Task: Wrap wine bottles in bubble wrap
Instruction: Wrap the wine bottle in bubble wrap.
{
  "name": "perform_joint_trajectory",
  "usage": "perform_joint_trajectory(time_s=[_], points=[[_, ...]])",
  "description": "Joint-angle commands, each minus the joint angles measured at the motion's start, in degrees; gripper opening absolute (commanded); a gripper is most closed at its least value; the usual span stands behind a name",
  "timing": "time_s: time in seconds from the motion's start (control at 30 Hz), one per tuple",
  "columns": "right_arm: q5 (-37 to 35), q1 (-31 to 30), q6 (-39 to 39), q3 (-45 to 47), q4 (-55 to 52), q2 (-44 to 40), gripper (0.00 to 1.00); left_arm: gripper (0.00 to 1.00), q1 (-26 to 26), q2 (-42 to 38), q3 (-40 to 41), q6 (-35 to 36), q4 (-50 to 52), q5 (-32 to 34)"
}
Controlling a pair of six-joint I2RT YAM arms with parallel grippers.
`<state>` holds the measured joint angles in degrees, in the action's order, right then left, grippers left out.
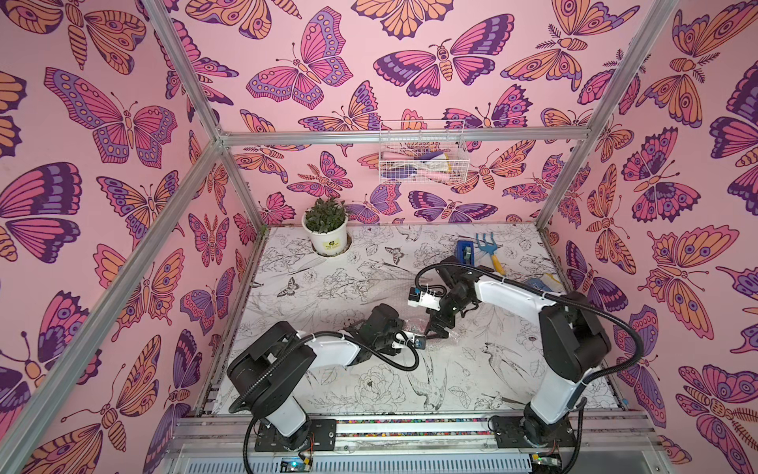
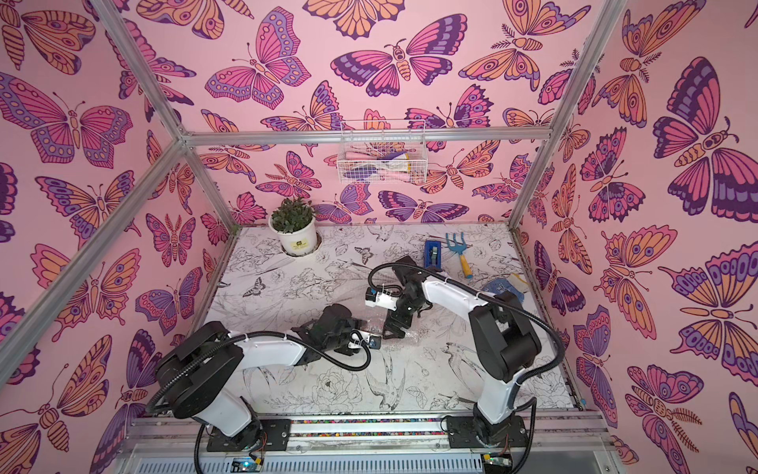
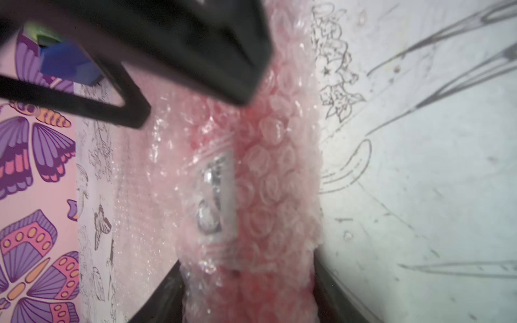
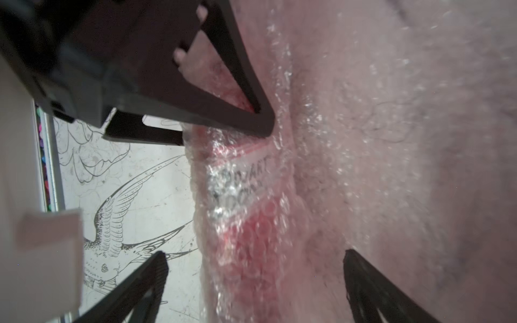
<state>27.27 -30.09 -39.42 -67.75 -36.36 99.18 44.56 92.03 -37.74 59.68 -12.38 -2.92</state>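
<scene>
My left gripper (image 3: 246, 260) pinches the rolled bubble wrap (image 3: 274, 167). The wine bottle (image 4: 243, 179) shows red inside the roll, which lies near the middle of the printed table (image 4: 134, 179). My right gripper (image 4: 254, 253) is spread wide, one finger on either side of the roll.

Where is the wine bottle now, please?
In both wrist views the wine bottle lies rolled in the bubble wrap mid-table, between the fingers of the left gripper.

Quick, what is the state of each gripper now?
Left gripper: closed on the bubble wrap around the bottle.
Right gripper: open, holding nothing.
</scene>
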Motion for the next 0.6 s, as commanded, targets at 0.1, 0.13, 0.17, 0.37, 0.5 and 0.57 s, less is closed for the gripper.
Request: perform_joint_trajectory(time_s=[0.1,0.13,0.17,0.37,0.5,0.57], points=[[-10.0,0.2,2.4,15.1,20.3,-15.8,0.99,0.34,-4.4,0.6,-4.5,-5.1,27.1,-6.4],[-10.5,-0.1,1.6,17.9,22.5,-18.1,0.99,0.33,-5.1,1.1,-5.7,-5.7,29.4,-7.8],[-11.2,-0.8,0.4,20.7,25.0,-20.6,0.99,0.33,-5.9,1.9,-7.3,-6.1,32.4,-9.1],[-18.9,-8.9,-9.6,35.0,41.3,-26.7,0.99,0.32,-9.2,8.5,-16.8,-7.4,47.2,-15.1],[-22.4,-13.1,-13.4,36.1,50.4,-22.5,0.99,0.31,-11.1,14.8,-23.9,-7.7,56.9,-18.8],[-23.5,-13.7,-14.9,35.8,54.9,-19.3,0.99,0.30,-11.7,17.2,-26.6,-6.8,60.5,-19.4]])
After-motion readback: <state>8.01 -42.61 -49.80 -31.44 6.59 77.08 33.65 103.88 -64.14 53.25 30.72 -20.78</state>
